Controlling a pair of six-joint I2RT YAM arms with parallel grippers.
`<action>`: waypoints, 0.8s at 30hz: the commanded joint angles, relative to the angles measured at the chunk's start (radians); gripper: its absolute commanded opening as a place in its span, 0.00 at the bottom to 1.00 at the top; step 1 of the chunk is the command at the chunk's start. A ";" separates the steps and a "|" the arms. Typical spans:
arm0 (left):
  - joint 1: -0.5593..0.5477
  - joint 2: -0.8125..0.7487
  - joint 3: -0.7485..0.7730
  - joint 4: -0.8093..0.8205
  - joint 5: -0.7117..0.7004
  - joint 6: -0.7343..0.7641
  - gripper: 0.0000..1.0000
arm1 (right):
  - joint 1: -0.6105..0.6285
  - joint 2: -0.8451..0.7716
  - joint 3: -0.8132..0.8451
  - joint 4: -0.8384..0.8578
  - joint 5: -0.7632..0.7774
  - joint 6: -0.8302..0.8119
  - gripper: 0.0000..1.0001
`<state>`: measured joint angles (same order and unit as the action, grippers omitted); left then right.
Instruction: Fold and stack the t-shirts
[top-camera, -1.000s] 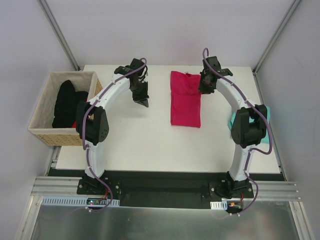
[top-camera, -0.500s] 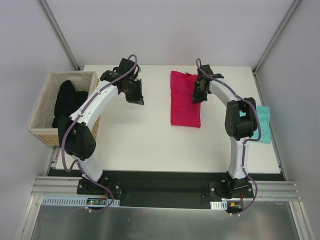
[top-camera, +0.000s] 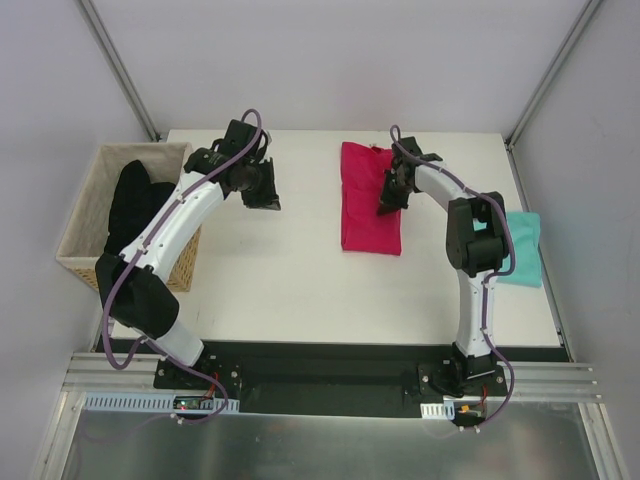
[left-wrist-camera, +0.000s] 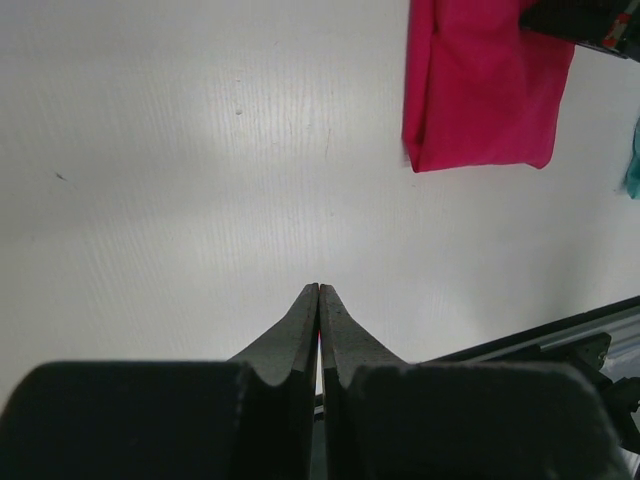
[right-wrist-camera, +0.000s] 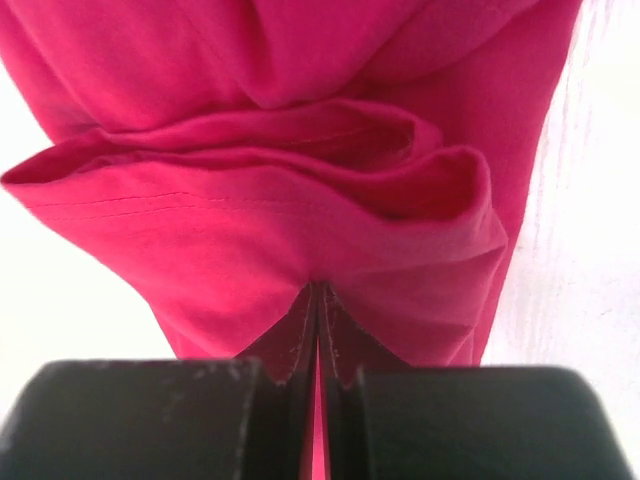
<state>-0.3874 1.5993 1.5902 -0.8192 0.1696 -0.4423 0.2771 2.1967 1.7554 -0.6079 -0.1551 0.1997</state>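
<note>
- The right gripper (right-wrist-camera: 318, 290), its jaws newly closed, now rests on the pink t-shirt (top-camera: 362, 225) near its middle, probably to slide it across the table.
- The left gripper (left-wrist-camera: 318, 292) hangs pressed together, empty.

Wicker basket (top-camera: 88, 268) at white table's (top-camera: 300, 285) left edge; black garment (top-camera: 132, 205) heaped inside.

Basket (top-camera: 85, 268) left of the table (top-camera: 300, 290) (garment (top-camera: 130, 205) inside), folded t-shirt (top-camera: 365, 215) far centre, second t-shirt (top-camera: 525, 245) at right edge.
</note>
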 joint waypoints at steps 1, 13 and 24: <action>-0.010 -0.042 -0.016 0.002 -0.027 -0.018 0.00 | 0.004 -0.034 -0.053 0.011 -0.015 0.040 0.01; -0.008 -0.059 -0.029 0.003 -0.019 -0.004 0.00 | 0.042 -0.107 -0.163 0.002 0.025 0.066 0.01; -0.008 -0.071 -0.045 0.003 -0.016 0.002 0.00 | 0.120 -0.167 -0.254 0.005 0.048 0.098 0.01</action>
<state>-0.3874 1.5738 1.5547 -0.8162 0.1650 -0.4530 0.3565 2.0808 1.5330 -0.5621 -0.1299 0.2764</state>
